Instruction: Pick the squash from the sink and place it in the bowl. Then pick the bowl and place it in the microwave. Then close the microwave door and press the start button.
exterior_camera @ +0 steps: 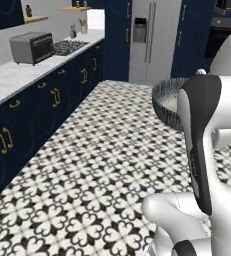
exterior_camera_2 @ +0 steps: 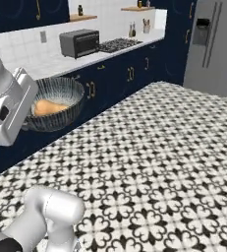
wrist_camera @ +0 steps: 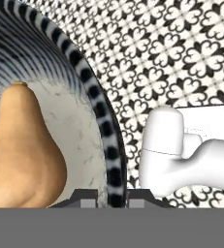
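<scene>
The bowl (exterior_camera_2: 61,93), dark striped outside and pale inside, hangs in the air over the patterned floor. The tan-orange squash (exterior_camera_2: 48,107) lies inside it, and it looms large in the hand view (wrist_camera: 21,155). My gripper (wrist_camera: 114,196) is shut on the bowl's rim (wrist_camera: 96,104), one fingertip inside and one outside. In the left base view my own arm hides most of the bowl (exterior_camera: 164,100). Dark built-in appliances (exterior_camera: 226,30) sit at the top right; I cannot tell which is the microwave. The sink is out of view.
A navy cabinet run (exterior_camera: 37,110) with a marble counter lines the left wall, carrying a grey toaster oven (exterior_camera: 32,47) and a cooktop (exterior_camera: 69,46). A steel fridge (exterior_camera: 152,40) stands at the far end. Patterned floor (exterior_camera: 102,160) stretches ahead.
</scene>
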{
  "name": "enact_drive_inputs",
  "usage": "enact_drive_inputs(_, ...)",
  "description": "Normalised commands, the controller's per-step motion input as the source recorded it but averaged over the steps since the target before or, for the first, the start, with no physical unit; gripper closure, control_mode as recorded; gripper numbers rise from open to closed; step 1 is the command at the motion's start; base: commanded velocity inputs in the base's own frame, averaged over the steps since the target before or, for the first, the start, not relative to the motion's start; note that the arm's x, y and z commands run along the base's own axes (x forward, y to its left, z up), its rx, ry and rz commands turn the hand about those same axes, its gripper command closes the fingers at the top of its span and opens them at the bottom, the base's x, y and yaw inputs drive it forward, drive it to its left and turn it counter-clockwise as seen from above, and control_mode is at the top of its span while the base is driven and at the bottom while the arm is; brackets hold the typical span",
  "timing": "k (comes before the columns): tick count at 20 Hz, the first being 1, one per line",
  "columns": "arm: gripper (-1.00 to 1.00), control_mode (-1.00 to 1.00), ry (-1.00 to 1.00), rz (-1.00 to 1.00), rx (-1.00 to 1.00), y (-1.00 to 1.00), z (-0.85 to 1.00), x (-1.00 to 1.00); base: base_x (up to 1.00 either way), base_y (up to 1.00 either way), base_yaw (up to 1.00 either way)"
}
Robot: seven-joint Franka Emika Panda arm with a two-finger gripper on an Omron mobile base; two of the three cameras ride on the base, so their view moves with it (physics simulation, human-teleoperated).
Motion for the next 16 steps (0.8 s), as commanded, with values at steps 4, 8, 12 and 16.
enact_drive_inputs(4, 1.00, 1.00, 0.00, 0.00, 0.00, 0.00, 0.00, 0.00, 0.04, -0.21, -0.80)
enact_drive_inputs(8, 1.00, 1.00, 0.00, 0.00, 0.00, 0.00, 0.00, 0.00, 0.40, -0.29, -0.61)
enact_drive_inputs(12, 1.00, 1.00, 0.00, 0.00, 0.00, 0.00, 0.00, 0.00, 0.84, -0.44, -0.41)
enact_drive_inputs(16, 1.00, 1.00, 0.00, 0.00, 0.00, 0.00, 0.00, 0.00, 1.00, -0.41, -0.32)
